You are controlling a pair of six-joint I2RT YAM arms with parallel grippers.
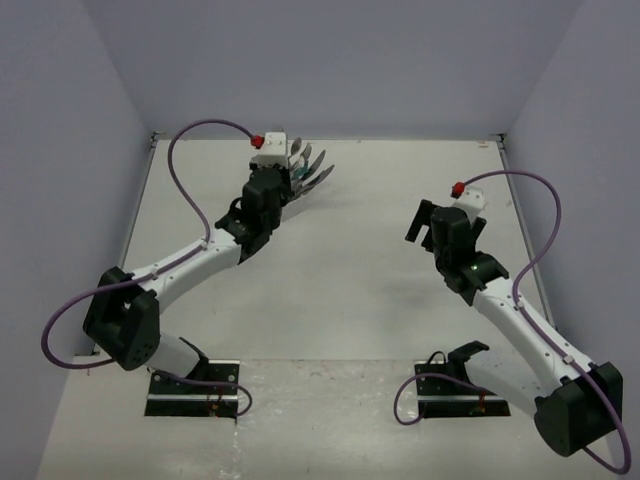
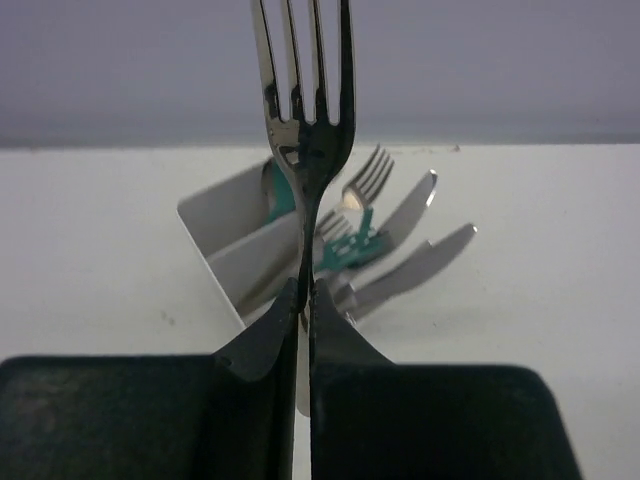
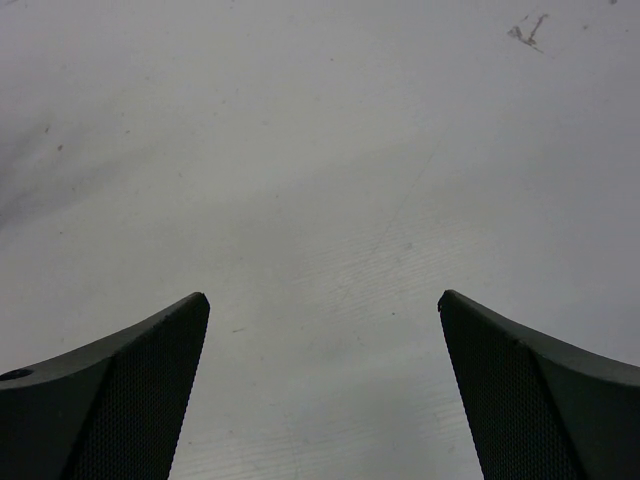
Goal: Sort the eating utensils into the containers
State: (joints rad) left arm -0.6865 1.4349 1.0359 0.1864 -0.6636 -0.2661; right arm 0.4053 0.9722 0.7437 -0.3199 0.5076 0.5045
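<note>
The left end effector [image 2: 303,300] is clenched on the handle of a silver fork [image 2: 305,120], whose tines point up, just on the near side of the white organiser [image 2: 225,235]. A teal fork [image 2: 350,245], a second silver fork [image 2: 368,175] and two silver knives [image 2: 430,255] lean out of the organiser's compartments. Well to the right of the organiser, the right end effector [image 3: 325,310] hangs released, fingers wide apart, above the desk [image 3: 320,150].

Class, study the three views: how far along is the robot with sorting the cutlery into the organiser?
Done: knives and forks, one teal, already sit in the white organiser. In hand: the left gripper grips a silver fork, tines up, near it. Left: placing that fork; the right gripper hangs open over the table, and no other loose cutlery shows.
</note>
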